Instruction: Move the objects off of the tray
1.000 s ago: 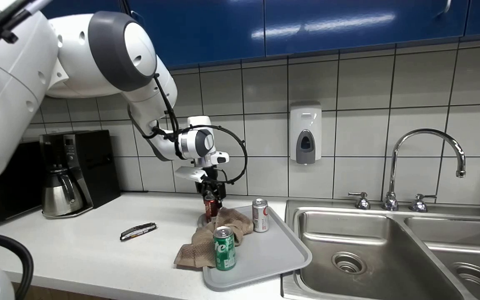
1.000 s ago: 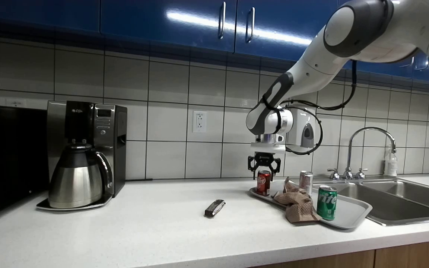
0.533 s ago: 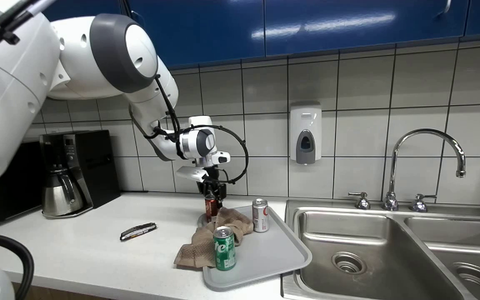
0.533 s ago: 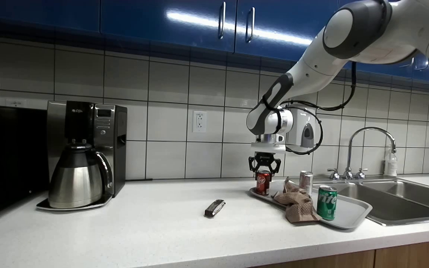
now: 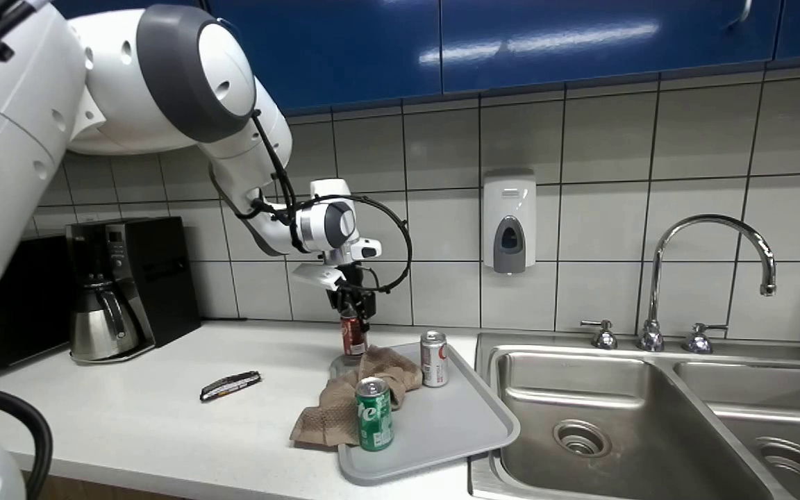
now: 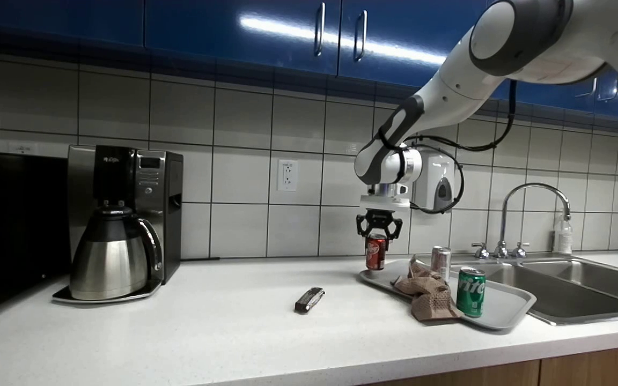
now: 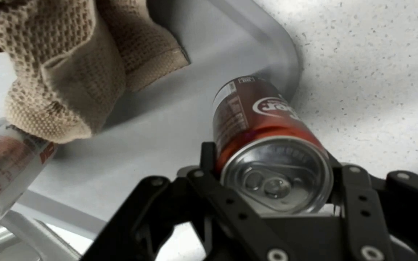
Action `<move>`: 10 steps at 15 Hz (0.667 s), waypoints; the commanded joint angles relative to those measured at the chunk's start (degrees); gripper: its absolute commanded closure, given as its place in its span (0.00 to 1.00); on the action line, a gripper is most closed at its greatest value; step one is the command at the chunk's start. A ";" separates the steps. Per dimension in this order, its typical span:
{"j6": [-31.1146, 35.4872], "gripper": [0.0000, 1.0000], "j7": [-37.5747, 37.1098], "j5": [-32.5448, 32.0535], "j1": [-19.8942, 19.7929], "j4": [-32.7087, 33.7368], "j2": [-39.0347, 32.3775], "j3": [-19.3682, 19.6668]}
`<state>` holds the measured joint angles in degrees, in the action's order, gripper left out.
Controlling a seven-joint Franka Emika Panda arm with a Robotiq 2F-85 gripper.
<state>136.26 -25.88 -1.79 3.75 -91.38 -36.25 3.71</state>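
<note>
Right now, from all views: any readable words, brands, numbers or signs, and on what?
"rite": green can, start of the word turned away.
"Dr", probably: red can, rest unclear.
Too small or blurred to read: print on the silver can, coffee maker, soap dispenser, black item and bottle.
No number or sign I can read.
</note>
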 commanded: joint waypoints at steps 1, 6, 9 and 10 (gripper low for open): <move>0.31 0.62 1.47 0.75 0.85 -2.11 3.49 0.17; 0.70 0.62 2.13 0.51 2.43 -4.11 5.47 -0.61; 1.05 0.62 2.82 0.17 3.74 -5.99 6.84 -1.10; 1.17 0.62 3.22 0.07 4.15 -6.69 7.28 -1.36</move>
<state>136.52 -24.91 -1.79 7.25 -93.97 -32.83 3.18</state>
